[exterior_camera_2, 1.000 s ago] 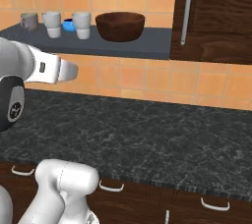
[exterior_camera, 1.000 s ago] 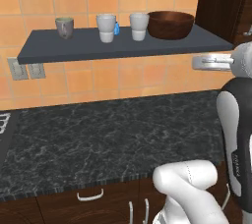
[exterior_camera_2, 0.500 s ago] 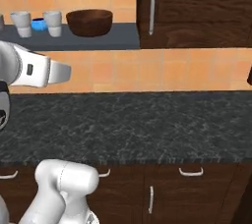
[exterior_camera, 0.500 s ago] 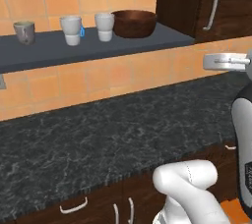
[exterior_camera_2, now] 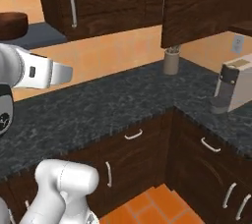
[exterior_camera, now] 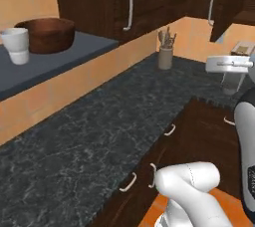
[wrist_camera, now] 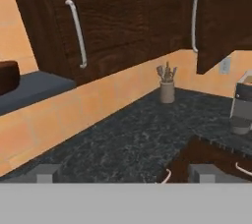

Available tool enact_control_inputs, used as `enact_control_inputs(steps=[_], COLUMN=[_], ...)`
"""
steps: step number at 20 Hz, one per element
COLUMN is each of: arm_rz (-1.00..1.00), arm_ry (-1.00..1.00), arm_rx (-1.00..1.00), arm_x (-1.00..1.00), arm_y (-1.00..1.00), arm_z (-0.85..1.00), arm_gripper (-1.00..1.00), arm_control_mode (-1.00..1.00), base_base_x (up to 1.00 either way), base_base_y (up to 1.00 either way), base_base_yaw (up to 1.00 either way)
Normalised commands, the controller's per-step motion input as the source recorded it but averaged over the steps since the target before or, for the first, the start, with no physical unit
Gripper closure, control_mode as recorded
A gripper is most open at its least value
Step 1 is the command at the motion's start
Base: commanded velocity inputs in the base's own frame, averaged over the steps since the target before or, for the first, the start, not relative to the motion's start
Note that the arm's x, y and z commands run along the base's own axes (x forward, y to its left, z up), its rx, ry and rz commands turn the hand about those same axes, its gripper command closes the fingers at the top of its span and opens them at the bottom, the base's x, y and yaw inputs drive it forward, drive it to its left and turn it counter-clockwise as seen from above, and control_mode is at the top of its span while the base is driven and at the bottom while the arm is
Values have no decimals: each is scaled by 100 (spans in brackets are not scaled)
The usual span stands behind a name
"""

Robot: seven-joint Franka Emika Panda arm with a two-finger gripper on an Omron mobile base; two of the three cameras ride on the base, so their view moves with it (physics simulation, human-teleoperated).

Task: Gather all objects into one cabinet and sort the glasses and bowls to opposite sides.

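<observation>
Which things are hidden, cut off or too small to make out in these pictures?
- Brown bowl: in the right base view and hand view the left edge cuts it.
- White cup: it hides part of the bowl in the left base view; whether the two touch is unclear.
- Shelf: its left part lies past the edge, so the other cups and mugs cannot be checked.
- Utensil holder: its contents are too small to name.

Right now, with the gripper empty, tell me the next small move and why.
Probably keep turning toward the counter corner to look for the remaining tableware. The gripper is open and holds nothing, the brown bowl and a white cup already sit on the shelf, and the counter in view holds nothing to collect.
</observation>
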Motion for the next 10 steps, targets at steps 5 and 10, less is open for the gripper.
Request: enact_control_inputs(steps=[5, 10], arm_rz=[0, 0], arm_ry=[0, 0], arm_rx=[0, 0], arm_x=[0, 0], arm_y=[0, 0], arm_z=[0, 0], arm_gripper=[-100, -100], arm_control_mode=[100, 100], base_base_x=[-26, -39], base_base_y=[-9, -37], base_base_yaw=[-78, -65])
